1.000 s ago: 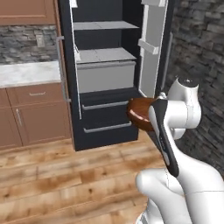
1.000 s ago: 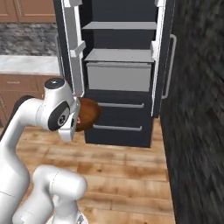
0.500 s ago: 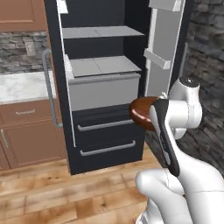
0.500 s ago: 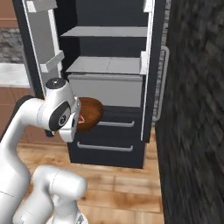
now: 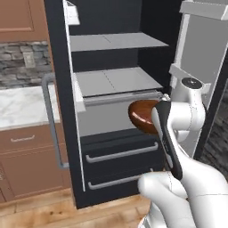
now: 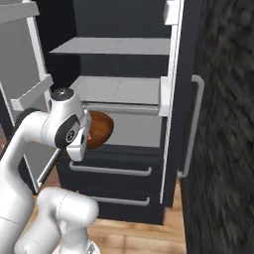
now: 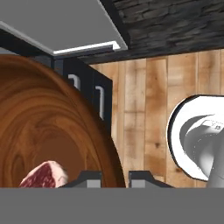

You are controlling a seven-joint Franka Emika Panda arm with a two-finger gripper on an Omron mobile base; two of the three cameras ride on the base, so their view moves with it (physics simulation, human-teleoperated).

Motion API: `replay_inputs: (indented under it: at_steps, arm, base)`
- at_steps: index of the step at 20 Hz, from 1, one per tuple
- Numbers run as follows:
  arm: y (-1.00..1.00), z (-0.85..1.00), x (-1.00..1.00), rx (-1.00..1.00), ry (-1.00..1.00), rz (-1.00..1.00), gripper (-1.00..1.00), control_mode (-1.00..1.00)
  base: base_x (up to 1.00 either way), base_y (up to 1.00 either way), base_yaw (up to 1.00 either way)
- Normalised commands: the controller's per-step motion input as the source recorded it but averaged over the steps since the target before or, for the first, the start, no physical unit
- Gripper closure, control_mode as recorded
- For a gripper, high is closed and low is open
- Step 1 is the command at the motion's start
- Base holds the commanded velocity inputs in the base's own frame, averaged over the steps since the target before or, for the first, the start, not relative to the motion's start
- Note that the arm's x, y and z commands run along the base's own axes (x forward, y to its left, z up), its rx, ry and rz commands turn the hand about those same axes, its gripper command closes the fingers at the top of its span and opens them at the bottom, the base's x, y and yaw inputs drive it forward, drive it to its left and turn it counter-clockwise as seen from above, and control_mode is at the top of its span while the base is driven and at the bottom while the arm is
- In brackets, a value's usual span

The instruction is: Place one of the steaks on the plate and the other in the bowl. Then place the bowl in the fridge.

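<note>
Kitchen, wood floor | fridge (image 5: 116, 111) doors open, grey middle shelf (image 6: 124, 89) bare | bowl (image 5: 143, 116) held just in front of fridge, below middle-shelf level | steak (image 7: 46, 174) inside bowl | gripper (image 7: 114, 178) pinching bowl rim | next, likely: lift, push forward.
</note>
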Motion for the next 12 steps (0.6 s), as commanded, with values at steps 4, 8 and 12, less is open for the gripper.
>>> replay_inputs:
  at_steps: [4,8,12]
  arm:
    - [0.00,0.00,0.00,0.00,0.00,0.00,1.00,1.00]
    - [0.00,0.00,0.00,0.00,0.00,0.00,1.00,1.00]
    - [0.00,0.00,0.00,0.00,0.00,0.00,1.00,1.00]
  base:
    - [0.97,0.00,0.02]
    - [0.67,-0.10,0.08]
    - [0.52,-0.09,0.07]
